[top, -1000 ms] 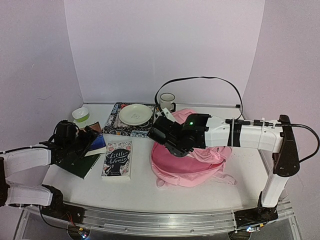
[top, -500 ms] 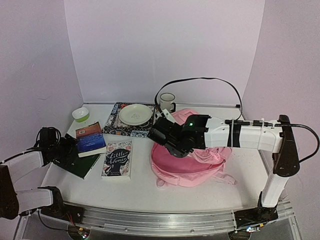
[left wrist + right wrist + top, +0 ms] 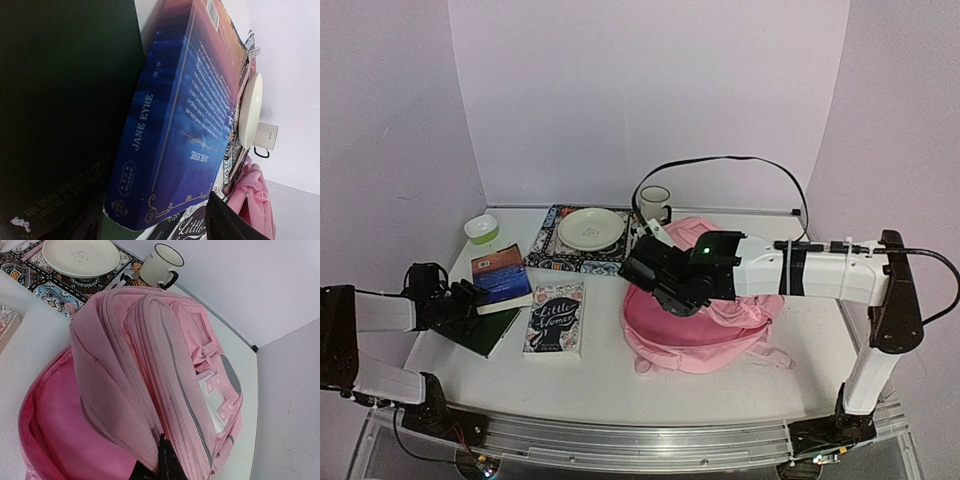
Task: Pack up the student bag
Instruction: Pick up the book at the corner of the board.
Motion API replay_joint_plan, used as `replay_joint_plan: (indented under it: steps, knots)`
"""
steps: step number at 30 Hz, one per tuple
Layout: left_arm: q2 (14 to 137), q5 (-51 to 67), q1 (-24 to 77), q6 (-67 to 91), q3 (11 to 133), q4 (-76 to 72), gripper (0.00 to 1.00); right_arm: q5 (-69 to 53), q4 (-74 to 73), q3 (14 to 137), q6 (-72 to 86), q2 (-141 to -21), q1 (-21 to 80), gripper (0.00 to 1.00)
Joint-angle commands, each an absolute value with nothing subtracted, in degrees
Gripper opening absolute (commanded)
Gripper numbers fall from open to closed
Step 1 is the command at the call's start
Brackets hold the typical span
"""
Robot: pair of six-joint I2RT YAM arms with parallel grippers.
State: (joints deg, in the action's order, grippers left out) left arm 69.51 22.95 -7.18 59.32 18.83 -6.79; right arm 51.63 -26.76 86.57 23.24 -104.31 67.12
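Student bag (image 3: 150,360): right pincer (image 3: 158,463) clenched on its flap; left pincer (image 3: 468,297) agape by blue book (image 3: 170,125).

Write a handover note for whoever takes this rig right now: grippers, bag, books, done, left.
Left gripper: open, jaws astride the near end of Jane Eyre, which lies on the green book; not lifted.
Right gripper: shut on the flap of the bag, holding its mouth open.
Little Women: flat on the table between the stack and the bag.
Done: bag opened; nothing seen inside.
Left: probably grip Jane Eyre, slide it in, then the other two books.
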Motion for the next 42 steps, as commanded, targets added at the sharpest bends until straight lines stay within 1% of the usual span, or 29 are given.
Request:
replay_joint_plan:
  steps: [1,3,7,10,11,16,23,32,42]
  knots:
    - [71.8,23.3,-7.5,63.5,16.5,-10.6,0.67,55.4,-27.3,86.3,23.2,-100.0,66.1,0.0]
    - [72.7,22.9,-7.5,64.6,16.1,-11.7,0.62,55.4,-27.1,86.1,23.1,-99.7,66.1,0.0]
    - [73.6,22.1,-7.5,66.6,15.1,-14.8,0.48,55.0,-27.0,86.1,23.1,-99.8,66.1,0.0]
    - [74.0,22.1,-7.5,67.4,14.9,-16.5,0.32,54.4,-26.9,86.2,22.8,-100.1,66.1,0.0]
    - [73.8,22.3,-7.5,67.4,15.1,-16.6,0.25,54.3,-26.8,86.2,22.8,-100.1,66.1,0.0]
    - [68.9,22.9,-7.5,66.5,15.7,-16.5,0.0,54.3,-26.7,86.4,22.0,-99.9,66.1,0.0]
    - [59.2,26.0,-7.5,65.4,18.5,-14.3,0.0,54.0,-26.4,87.5,20.7,-100.7,66.1,0.0]
    - [57.5,35.6,-6.6,61.1,30.4,-8.3,0.0,54.3,-26.3,89.2,19.2,-101.0,65.2,0.0]
    - [55.9,45.4,-1.7,61.2,39.2,-8.0,0.0,51.4,-25.4,91.0,18.3,-100.5,62.9,0.0]
